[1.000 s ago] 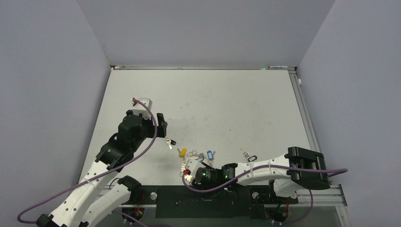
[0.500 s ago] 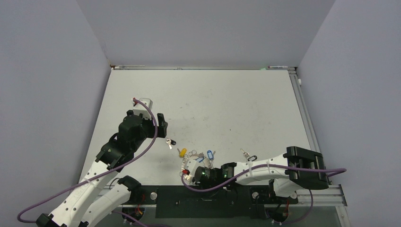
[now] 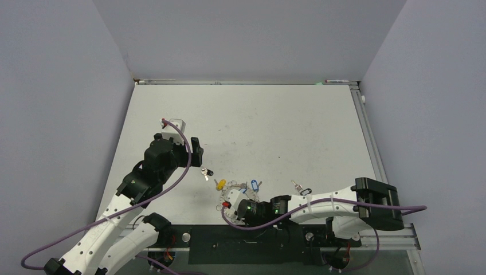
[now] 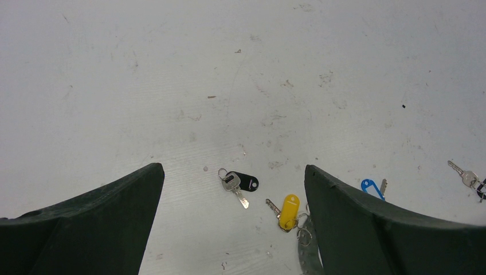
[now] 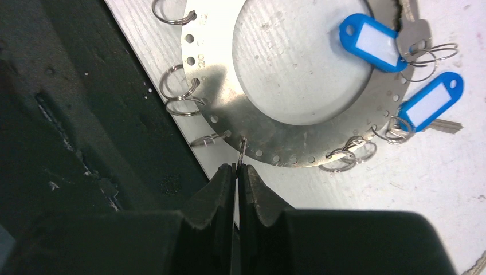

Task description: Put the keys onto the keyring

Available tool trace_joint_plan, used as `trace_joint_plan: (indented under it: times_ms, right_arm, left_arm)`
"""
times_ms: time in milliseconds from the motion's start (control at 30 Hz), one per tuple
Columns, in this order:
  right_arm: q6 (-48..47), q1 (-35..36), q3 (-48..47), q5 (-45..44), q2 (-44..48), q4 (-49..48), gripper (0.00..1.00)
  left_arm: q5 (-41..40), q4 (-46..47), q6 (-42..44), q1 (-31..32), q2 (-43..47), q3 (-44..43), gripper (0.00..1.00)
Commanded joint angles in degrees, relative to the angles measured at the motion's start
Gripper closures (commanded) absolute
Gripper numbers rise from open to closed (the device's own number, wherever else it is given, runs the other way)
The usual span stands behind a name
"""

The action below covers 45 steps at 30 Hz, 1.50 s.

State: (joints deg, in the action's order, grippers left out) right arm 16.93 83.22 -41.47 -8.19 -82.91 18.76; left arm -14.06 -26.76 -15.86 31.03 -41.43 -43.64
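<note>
- You see the left gripper [image 4: 233, 172] with its jaws spread wide: one dark finger [image 4: 97, 217] sits low at the picture's left, the other low at its right.
- Between them, a black-tagged key [image 4: 241, 183] lies flat on the scuffed white table [image 4: 229, 69].
- Just to its right lies a yellow-tagged key [image 4: 288, 204].
- Only a sliver of the keyring [image 4: 308, 259] shows, at the bottom edge beside the right-hand finger.
- A blue tag [image 4: 371, 186] peeks over that finger.
- At the far right edge lies another silver key [image 4: 465, 176], well apart from the rest.
</note>
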Motion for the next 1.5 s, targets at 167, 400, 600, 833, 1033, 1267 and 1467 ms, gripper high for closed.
trace_joint_plan:
  times_ms: [167,400,600,833,1033,1267,1467]
  right_arm:
    - [0.2,0.3,-0.5,-3.4,6.5,0.4,0.95]
    - [0.2,1.1,-0.4,-5.7,8.3,0.4,0.95]
    - [0.0,3.1,-0.8,-12.1,10.6,0.1,0.95]
    - [-2.1,5.9,0.1,-20.1,13.3,-4.3,0.95]
    - [-7.0,6.8,2.6,-23.8,19.5,-10.5,0.95]
    - [-15.1,7.2,6.8,-20.8,29.6,-18.2,0.95]
    - [-17.2,7.4,9.0,-17.9,34.1,-21.6,0.95]
  left_arm:
    - [0.4,2.4,0.6,0.2,0.1,-0.2,0.10]
    - [0.4,2.4,0.6,0.2,0.2,-0.2,0.10]
    - [1.1,2.6,0.6,0.2,0.8,-0.2,0.10]
    - [5.4,4.9,0.6,0.2,2.9,0.5,0.10]
    - [15.9,9.5,0.7,0.2,6.9,1.9,0.11]
    - [36.0,20.2,-1.6,0.2,12.4,6.2,0.25]
    - [48.2,29.2,-4.8,0.2,14.7,9.1,0.32]
